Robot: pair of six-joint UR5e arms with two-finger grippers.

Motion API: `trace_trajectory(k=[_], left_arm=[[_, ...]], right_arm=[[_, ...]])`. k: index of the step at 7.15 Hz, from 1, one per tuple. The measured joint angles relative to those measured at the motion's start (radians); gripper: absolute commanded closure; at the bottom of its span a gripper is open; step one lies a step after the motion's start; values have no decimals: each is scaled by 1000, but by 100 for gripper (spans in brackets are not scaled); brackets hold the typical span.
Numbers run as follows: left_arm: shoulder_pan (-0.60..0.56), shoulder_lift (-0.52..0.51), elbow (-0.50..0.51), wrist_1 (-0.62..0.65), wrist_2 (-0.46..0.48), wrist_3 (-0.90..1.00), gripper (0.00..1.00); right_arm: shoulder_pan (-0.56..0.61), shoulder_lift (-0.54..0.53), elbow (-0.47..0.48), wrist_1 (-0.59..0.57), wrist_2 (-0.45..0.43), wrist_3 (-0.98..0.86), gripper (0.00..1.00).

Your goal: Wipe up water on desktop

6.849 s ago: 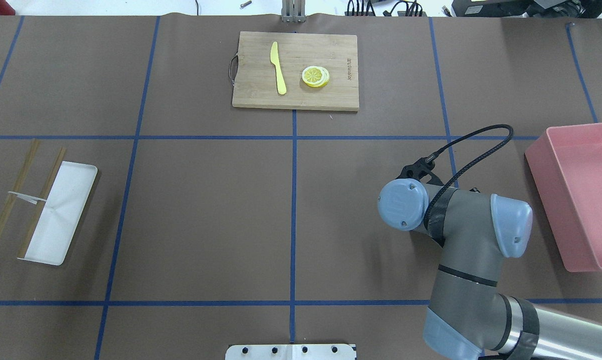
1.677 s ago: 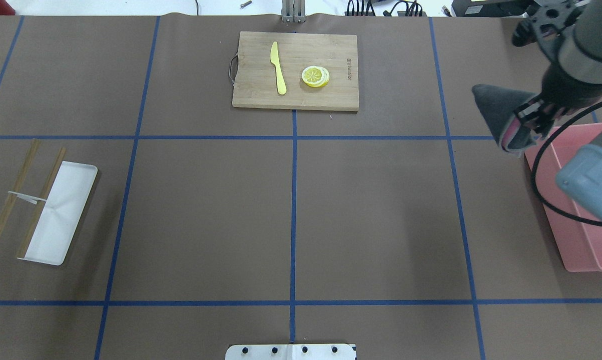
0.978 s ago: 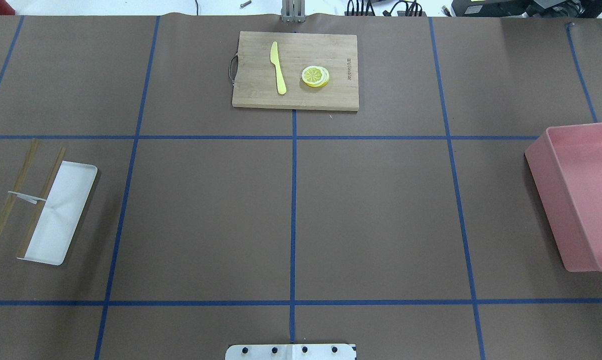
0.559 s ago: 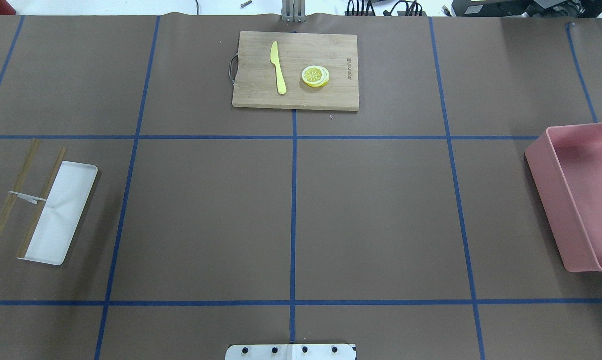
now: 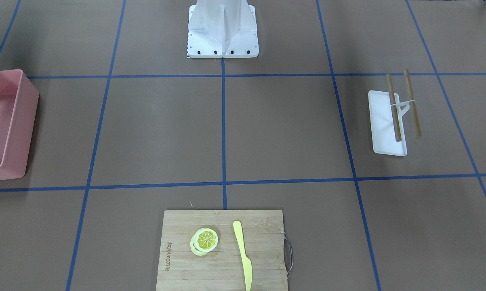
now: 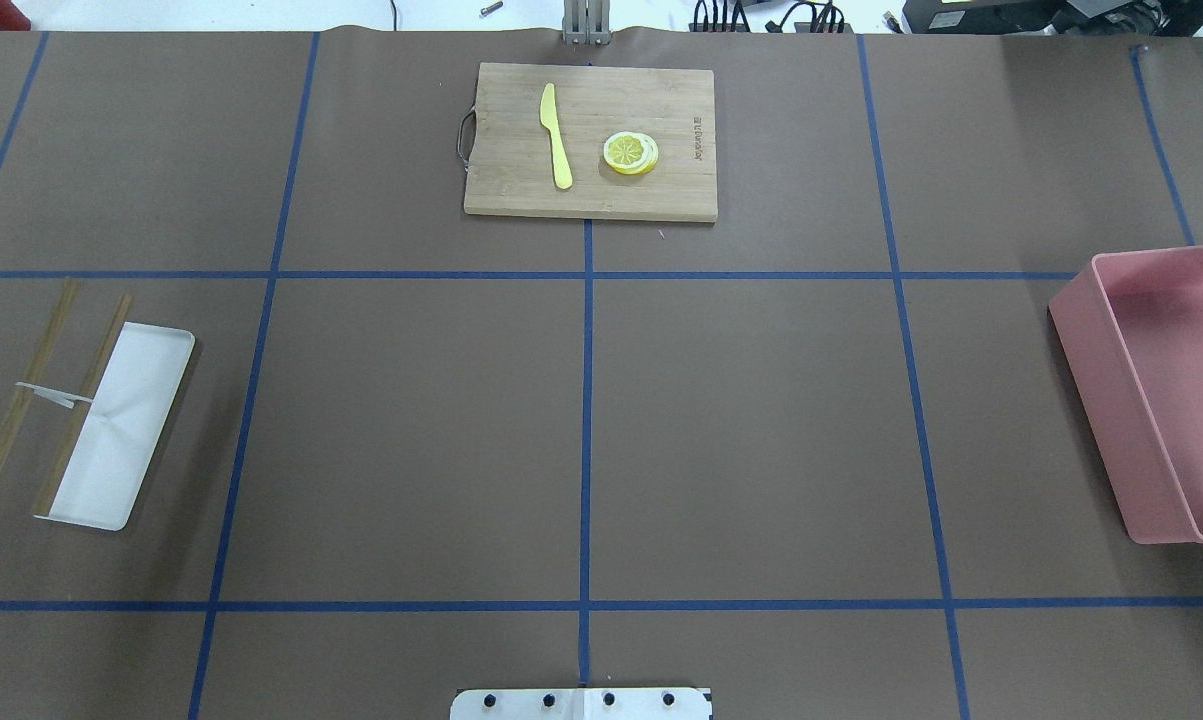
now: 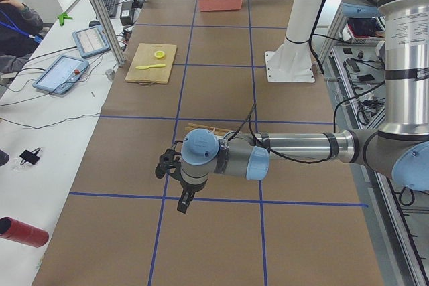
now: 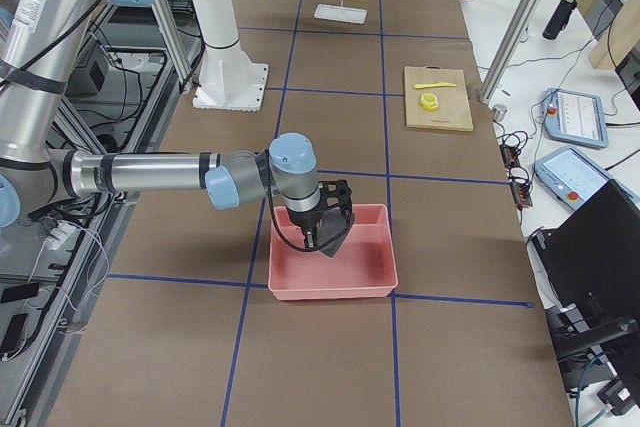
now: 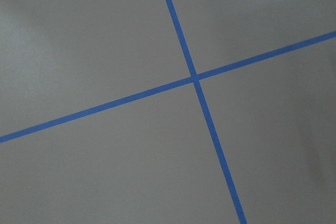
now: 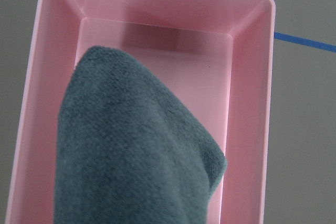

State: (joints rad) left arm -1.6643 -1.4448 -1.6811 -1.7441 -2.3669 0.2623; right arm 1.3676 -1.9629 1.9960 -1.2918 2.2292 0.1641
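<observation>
Left arm (image 7: 295,145), right arm (image 8: 150,169) outstretched level; left fingers (image 7: 182,203) pointing down

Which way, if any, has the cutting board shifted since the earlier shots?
No. The cutting board has not moved: its near edge meets the centre blue tape line at the same spot.

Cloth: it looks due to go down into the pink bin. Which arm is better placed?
Right. The grey cloth hangs at the right gripper, directly over the pink bin. The left gripper is at the table's opposite end, over bare desktop.
</observation>
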Motion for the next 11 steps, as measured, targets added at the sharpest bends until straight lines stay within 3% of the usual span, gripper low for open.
trace_trajectory(k=[6,8,11], left_arm=[[1,-2,2,0,0,0,2],[2,-2,3,0,1,0,2],[0,0,5,0,2,0,2]], right_arm=[[-10,13,-2,11,3,-2,0],[-10,96,-53,-6,3,0,0],[17,278,-144,-127,-9,-2,0]])
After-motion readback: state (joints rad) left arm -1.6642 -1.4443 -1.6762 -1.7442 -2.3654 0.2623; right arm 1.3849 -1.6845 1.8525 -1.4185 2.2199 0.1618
